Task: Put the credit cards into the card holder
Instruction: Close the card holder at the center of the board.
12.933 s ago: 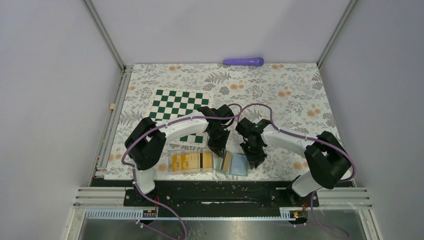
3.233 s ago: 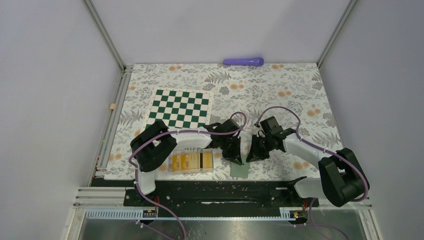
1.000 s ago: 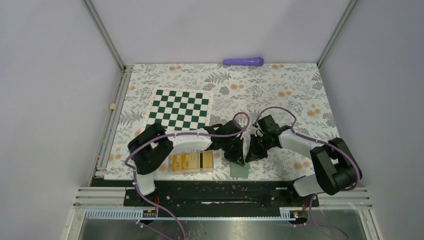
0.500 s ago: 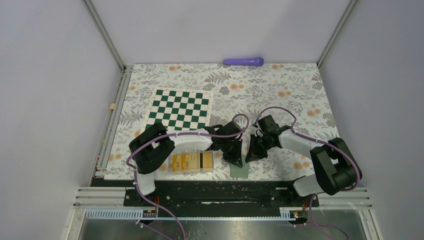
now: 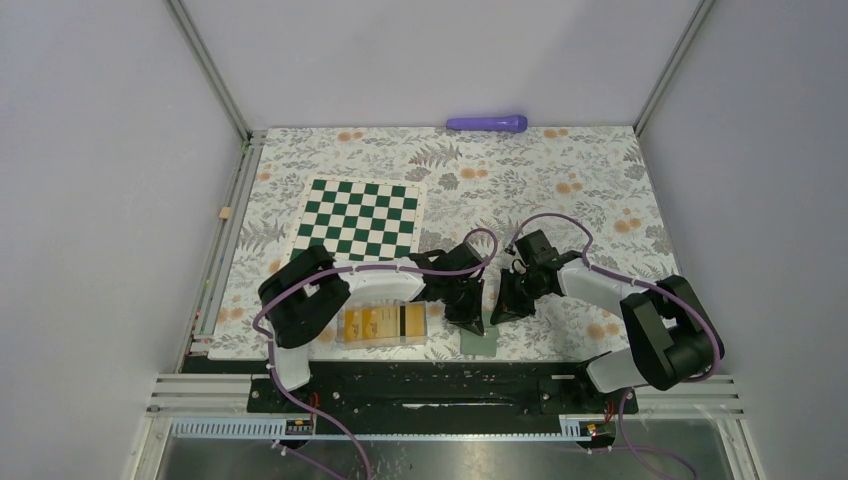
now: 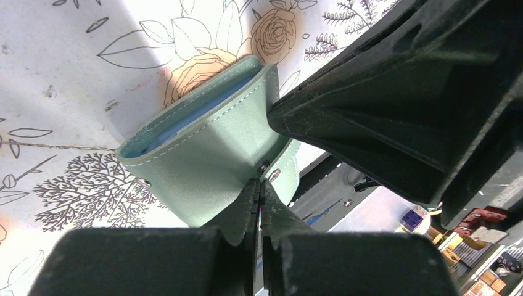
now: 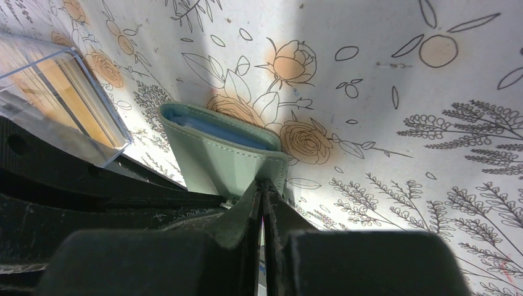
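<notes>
Fingers [image 6: 154,259] of left gripper [image 6: 259,185] and right gripper [image 7: 262,184], clenched empty, now press the card holder [image 6: 203,154], open earlier, folded at near edge, likely snapping it.

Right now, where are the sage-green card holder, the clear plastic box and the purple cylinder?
sage-green card holder [image 6: 203,157]: left wrist view, outer green face.
clear plastic box [image 7: 86,98]: right wrist view, transparent end wall.
purple cylinder [image 5: 487,123]: top external view, its middle.
</notes>
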{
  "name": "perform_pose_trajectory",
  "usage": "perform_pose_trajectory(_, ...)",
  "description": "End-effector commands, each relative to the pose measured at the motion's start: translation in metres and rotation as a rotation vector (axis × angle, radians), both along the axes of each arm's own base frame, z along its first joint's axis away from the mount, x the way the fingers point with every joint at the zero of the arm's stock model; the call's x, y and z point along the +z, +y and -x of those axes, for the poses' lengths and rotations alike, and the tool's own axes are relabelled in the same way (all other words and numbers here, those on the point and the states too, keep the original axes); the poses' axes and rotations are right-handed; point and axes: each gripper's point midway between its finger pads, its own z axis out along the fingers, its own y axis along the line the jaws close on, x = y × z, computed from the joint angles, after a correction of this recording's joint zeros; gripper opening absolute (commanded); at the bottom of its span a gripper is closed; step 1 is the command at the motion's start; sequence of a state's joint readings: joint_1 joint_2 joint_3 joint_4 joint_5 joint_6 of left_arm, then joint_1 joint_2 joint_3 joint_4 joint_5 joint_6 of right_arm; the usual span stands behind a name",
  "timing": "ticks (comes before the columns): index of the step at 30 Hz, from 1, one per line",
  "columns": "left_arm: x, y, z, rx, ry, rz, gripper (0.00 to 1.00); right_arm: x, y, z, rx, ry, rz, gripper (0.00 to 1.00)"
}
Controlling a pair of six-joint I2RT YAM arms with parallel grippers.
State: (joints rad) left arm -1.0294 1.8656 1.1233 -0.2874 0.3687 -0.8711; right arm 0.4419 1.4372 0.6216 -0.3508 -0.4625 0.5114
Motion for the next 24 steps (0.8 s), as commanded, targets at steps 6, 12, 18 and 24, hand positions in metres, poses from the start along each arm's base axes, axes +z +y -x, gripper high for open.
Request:
perform_pose_trajectory(6, -0.003, 0.001, -0.013, 0.029, -0.028, 0.003, 0.00, 0.014, 0.002, -0.001, 0.054, -0.085, -0.029, 0.13)
perform_pose_trajectory(12, -0.008, 0.002, -0.009, 0.023, -0.008, 0.000, 0.00, 0.024, 0.007, 0.002, 0.093, -0.123, -0.047, 0.00)
perform_pose_trajectory(18, -0.009, 0.002, -0.008, 0.019, -0.002, 0.000, 0.00, 0.019, 0.015, 0.015, 0.161, -0.119, -0.004, 0.00)
perform_pose_trajectory(24, -0.010, 0.002, -0.008, 0.019, 0.001, -0.002, 0.00, 0.013, 0.015, 0.019, 0.186, -0.111, 0.050, 0.00)
